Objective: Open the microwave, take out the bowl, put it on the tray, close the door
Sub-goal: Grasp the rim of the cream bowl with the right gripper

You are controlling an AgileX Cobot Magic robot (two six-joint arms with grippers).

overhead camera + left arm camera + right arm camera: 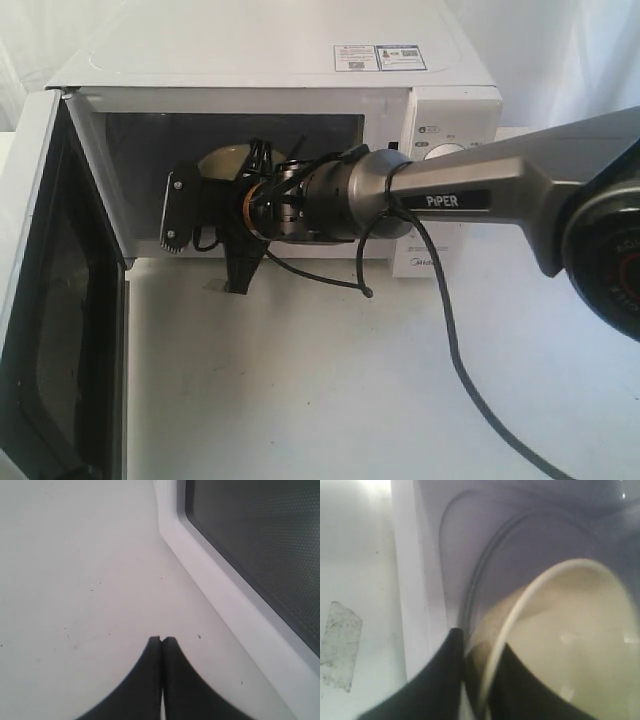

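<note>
- The bowl [580, 645] sits inside the microwave [270, 60], close to the front opening.
- The right hand [481, 642] is in there with it, its fingers [442, 680] set narrow. One is outside the rim and one inside, and it looks like a pinch on the bowl's wall.
- The door [30, 250] stands swung wide on the left, so the step in hand reads as taking the bowl out.
- The next move calls for a small lift, then a straight, level pull back through the opening.
- The left hand [161, 639] hangs over the counter [75, 580] beside the door, fingers pressed together and empty.
- No tray shows in any view, so I cannot tell where the bowl should go.
</note>
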